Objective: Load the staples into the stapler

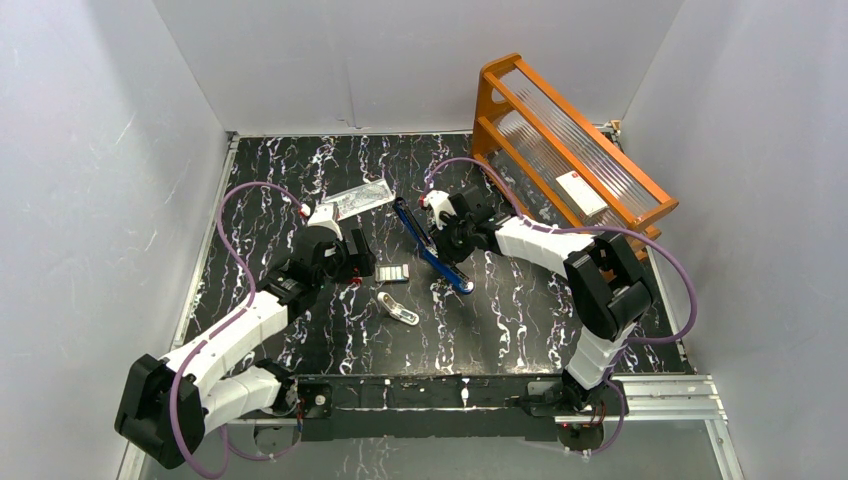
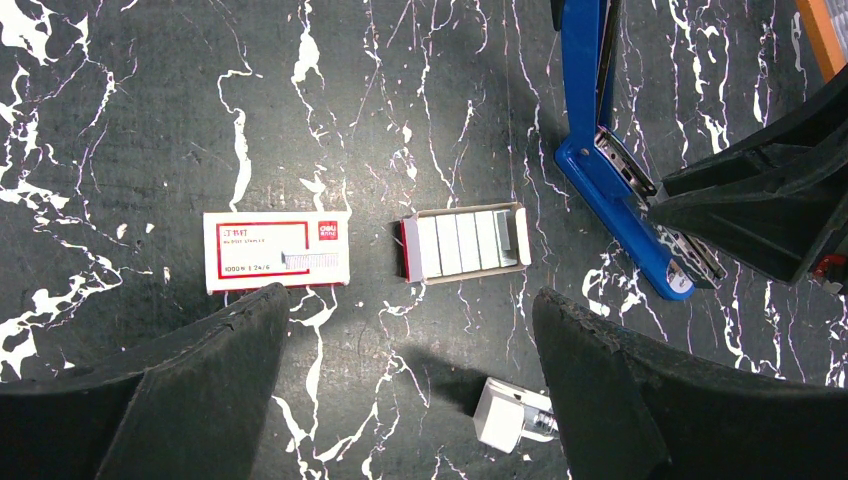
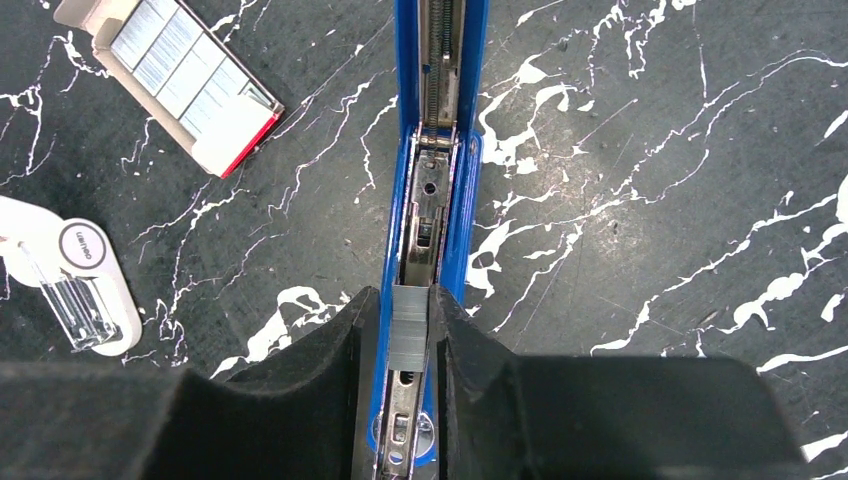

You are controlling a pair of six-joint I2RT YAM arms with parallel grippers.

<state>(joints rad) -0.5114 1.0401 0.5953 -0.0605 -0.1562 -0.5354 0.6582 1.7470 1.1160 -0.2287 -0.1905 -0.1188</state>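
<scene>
Right tool (image 3: 408, 345) is seen slightly open around a short grey staple strip (image 3: 408, 318), which is loose between its two black fingers directly over the silver inner rail of the stapler (image 3: 455, 200). The blue stapler is laid fully open and flat on the black marbled counter (image 3: 650, 200), with its spring channel exposed. Whether the strip is already seated in the rail cannot be told. The left tool (image 2: 408, 305) is held open with nothing between its fingers, above the staples (image 2: 465, 243), which are lined up side by side in a small open cardboard tray (image 2: 522, 235) just left of the stapler. A red-and-white staple box (image 2: 277, 250) is placed near the tray but apart from it. A white-silver oblong gadget (image 2: 512, 415) is laid close to one left finger. An orange rack (image 1: 570, 140) is stood at the far right corner.
</scene>
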